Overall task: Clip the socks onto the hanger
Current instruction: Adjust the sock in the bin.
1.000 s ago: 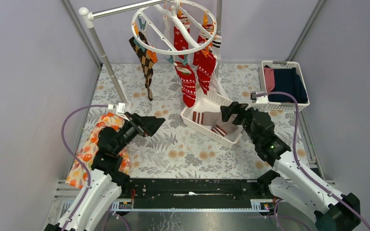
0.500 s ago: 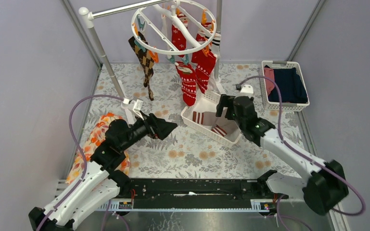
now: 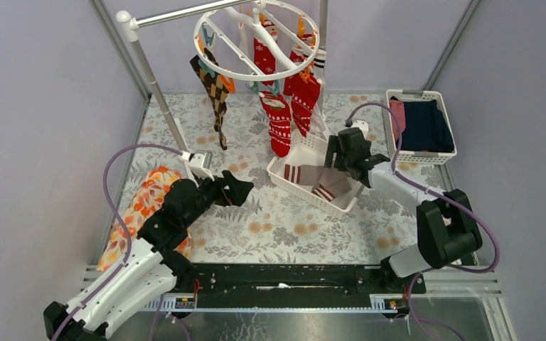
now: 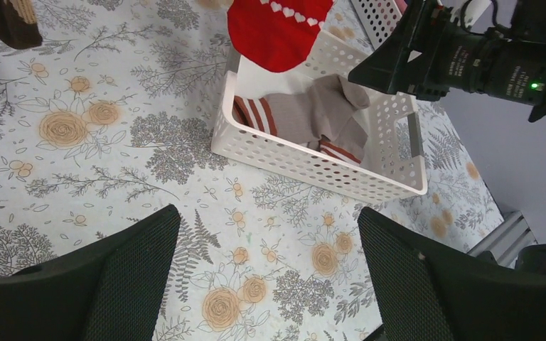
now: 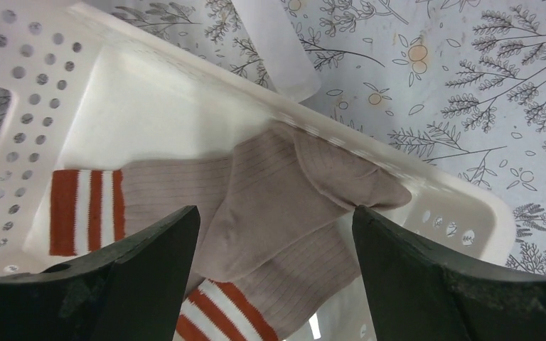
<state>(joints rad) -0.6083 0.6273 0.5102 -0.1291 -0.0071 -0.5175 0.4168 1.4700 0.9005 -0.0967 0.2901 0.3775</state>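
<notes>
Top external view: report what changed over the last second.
The right arm swung its elbow forward, tipping the open right end effector down over the taupe socks in the white basket. The left arm lowered the open left end effector slightly, turning it nearly in place. Nothing was grasped or released. The socks, basket and hanger with its clipped socks stayed put.
</notes>
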